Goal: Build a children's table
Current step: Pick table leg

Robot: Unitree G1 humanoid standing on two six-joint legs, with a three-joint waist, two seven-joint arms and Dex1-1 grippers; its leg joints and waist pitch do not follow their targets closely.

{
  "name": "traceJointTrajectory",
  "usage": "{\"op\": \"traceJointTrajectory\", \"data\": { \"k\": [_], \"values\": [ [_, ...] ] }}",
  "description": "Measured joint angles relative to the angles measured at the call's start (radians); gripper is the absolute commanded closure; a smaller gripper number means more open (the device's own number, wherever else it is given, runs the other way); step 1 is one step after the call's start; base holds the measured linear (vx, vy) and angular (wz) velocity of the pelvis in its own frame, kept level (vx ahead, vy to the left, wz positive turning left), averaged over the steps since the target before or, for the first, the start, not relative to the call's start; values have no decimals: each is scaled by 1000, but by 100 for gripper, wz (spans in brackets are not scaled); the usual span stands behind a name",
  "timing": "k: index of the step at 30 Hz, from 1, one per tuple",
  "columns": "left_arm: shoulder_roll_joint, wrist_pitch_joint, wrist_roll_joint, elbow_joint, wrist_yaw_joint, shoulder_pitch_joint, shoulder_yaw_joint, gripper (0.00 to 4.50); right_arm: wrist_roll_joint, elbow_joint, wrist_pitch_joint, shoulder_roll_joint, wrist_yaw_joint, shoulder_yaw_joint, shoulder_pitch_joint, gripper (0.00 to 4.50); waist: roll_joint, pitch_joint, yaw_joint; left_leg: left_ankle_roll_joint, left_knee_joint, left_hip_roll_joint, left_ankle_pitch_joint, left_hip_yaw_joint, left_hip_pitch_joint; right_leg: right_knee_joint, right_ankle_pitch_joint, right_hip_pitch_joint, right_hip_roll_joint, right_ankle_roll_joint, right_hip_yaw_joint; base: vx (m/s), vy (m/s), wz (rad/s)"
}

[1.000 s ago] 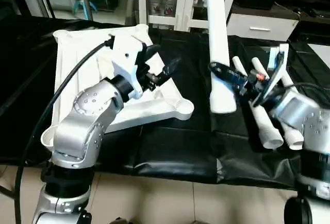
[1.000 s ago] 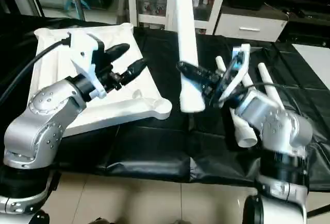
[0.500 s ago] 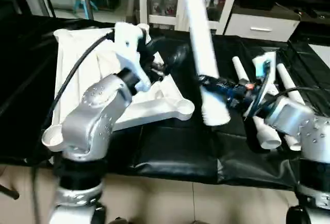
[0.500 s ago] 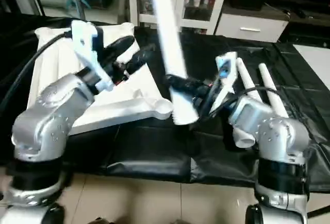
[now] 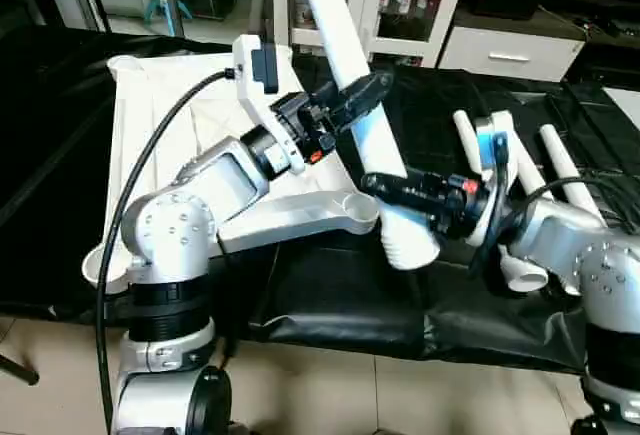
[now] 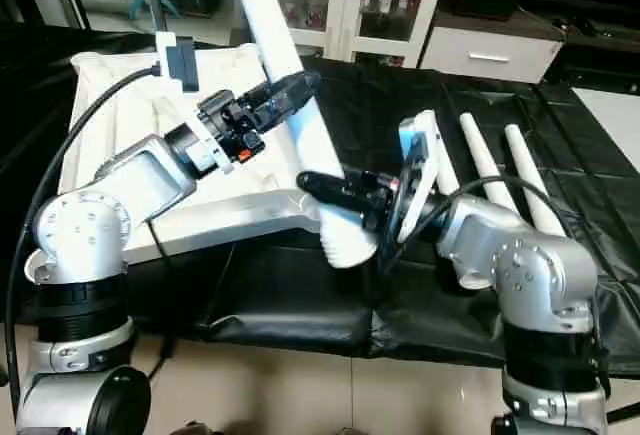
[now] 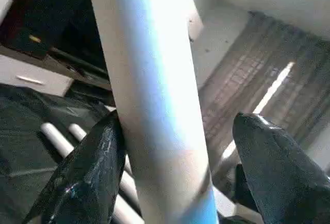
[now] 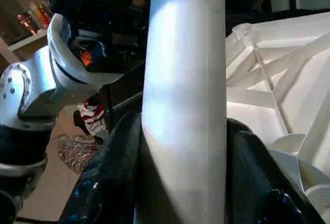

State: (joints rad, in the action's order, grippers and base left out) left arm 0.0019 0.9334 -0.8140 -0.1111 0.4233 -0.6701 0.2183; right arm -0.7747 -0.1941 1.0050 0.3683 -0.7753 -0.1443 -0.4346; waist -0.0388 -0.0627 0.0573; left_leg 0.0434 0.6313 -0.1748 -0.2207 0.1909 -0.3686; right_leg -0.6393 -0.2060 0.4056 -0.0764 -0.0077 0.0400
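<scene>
The tube leg (image 5: 352, 65) slants over the desk (image 5: 330, 295), its lower end just beside the tabletop's (image 5: 170, 125) near corner socket (image 5: 356, 211). The right pincer (image 5: 385, 187) clamps it low down. Higher on the leg, the left pincer (image 5: 360, 95) stands wide around it (one finger touching, the other clear). Spare legs (image 5: 480, 155) lie beyond the right arm. This looks like passing a leg between hands; next, close the left pincer on it and let go with the right.
</scene>
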Motion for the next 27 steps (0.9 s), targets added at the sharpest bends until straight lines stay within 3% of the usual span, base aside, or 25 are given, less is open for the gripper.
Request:
{"op": "traceJointTrajectory", "data": {
  "k": [2,3,18,23,24,27],
  "values": [
    [2,10,-10,0,2,3,1,101,4,0,-6,3,-5,8,3,266,2,0,0,0,0,0,0,0,0,0,0,0,0,0,0,0,0,0],
    [1,19,-10,0,3,5,0,129,6,0,-10,3,-5,14,3,266,3,0,-1,0,0,0,0,0,0,0,0,0,0,0,0,0,0,0],
    [15,77,-36,50,-13,4,-2,255,21,2,-43,14,-7,51,2,266,7,0,-1,0,0,0,0,0,0,1,0,-1,0,0,0,0,0,0],
    [19,77,-35,50,-21,2,-4,263,32,9,-70,19,-9,68,2,266,7,0,-1,0,0,0,0,0,0,1,0,-1,0,0,0,0,0,0],
    [19,77,-36,50,-25,0,-3,264,34,11,-75,19,-9,70,2,231,7,0,-1,0,0,0,0,0,0,1,0,-1,0,0,0,0,0,0],
    [21,77,-36,50,-37,-9,-2,264,40,15,-81,19,-9,73,-5,194,7,0,-1,0,0,0,0,0,0,1,1,-1,0,0,0,0,0,0]
  ]
}}
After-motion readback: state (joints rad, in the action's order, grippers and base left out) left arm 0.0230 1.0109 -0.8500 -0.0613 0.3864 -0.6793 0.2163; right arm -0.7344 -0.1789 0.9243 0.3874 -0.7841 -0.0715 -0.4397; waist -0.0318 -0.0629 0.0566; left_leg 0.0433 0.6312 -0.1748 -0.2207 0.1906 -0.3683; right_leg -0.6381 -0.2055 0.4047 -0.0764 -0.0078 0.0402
